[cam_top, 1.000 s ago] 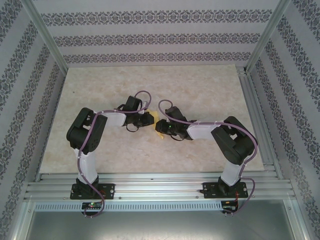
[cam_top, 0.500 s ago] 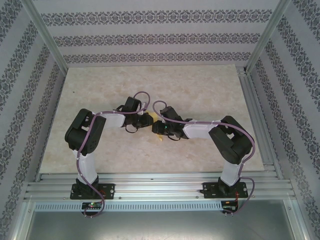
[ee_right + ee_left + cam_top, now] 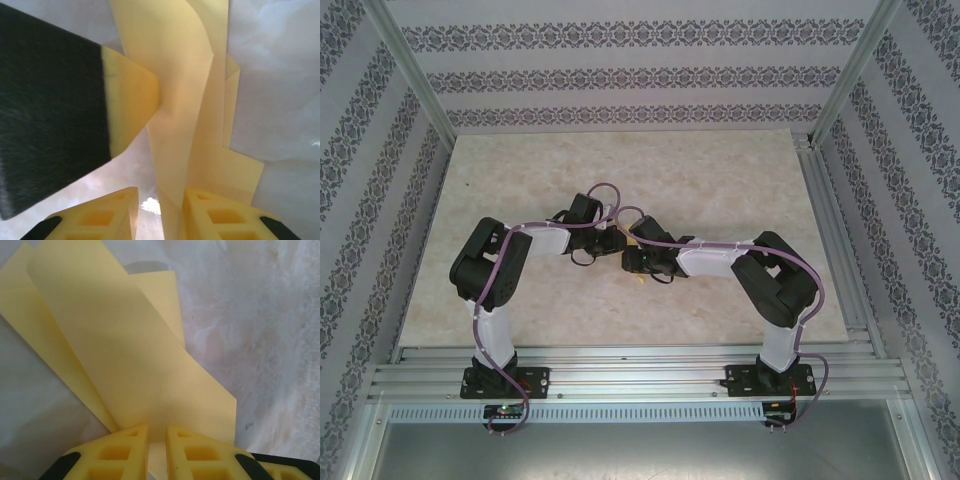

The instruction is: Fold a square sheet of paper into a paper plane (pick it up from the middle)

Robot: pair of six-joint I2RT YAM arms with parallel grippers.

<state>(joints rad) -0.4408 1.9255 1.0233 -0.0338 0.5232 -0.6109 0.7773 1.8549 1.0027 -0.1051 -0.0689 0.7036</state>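
The square sheet of paper [image 3: 639,280] is mostly hidden under both arms, mid-surface [image 3: 720,180]. From the left wrist, the left claw [image 3: 157,447] is part open over the folded paper. From the right wrist, the right claw [image 3: 159,215] sits slightly apart around the paper, touching it with one finger.

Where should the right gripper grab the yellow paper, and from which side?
Probably the raised folded flap of the yellow paper, near its bottom edge. It stands up thin between the fingers of the right gripper, so coming straight along the crease and closing from both sides should catch it. The left gripper is part open over the paper.
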